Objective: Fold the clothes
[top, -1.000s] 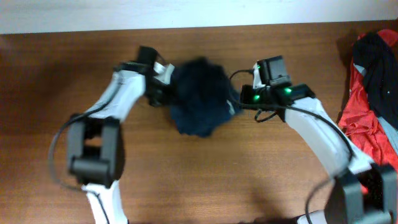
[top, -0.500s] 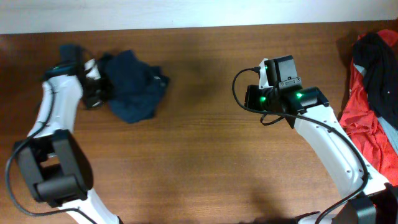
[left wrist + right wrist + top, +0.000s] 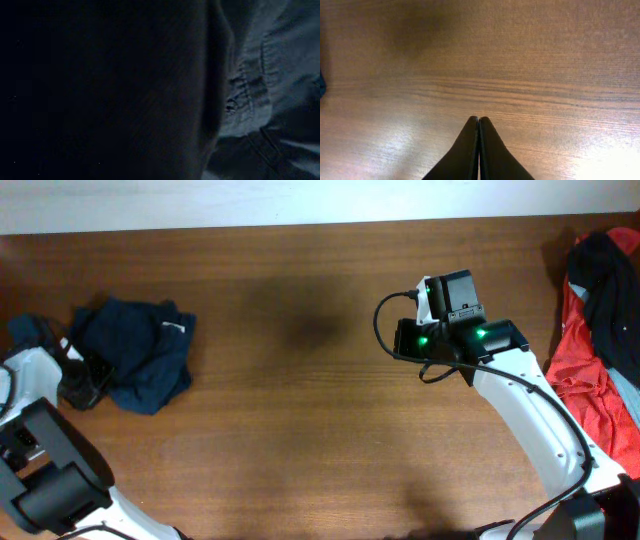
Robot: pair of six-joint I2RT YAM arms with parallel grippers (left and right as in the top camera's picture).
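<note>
The dark navy shorts [image 3: 135, 355] lie bunched in a heap at the far left of the wooden table [image 3: 300, 430], with a small white label [image 3: 176, 328] showing. My left gripper [image 3: 88, 378] is at the heap's left edge, and its fingers are buried in the cloth. In the left wrist view the dark cloth [image 3: 240, 90] with a stitched seam fills the picture and hides the fingers. My right gripper [image 3: 400, 340] is right of centre, far from the shorts. It is shut and empty [image 3: 478, 120] over bare wood.
A red, black and grey garment heap [image 3: 600, 330] lies at the table's right edge. A white wall strip [image 3: 300, 200] runs along the table's far edge. The right arm's cable [image 3: 380, 315] loops beside its wrist.
My left arm has swung from the table's middle to the far left, dragging the shorts with it. My right gripper left the cloth, drew back slightly to the right and now holds still.
</note>
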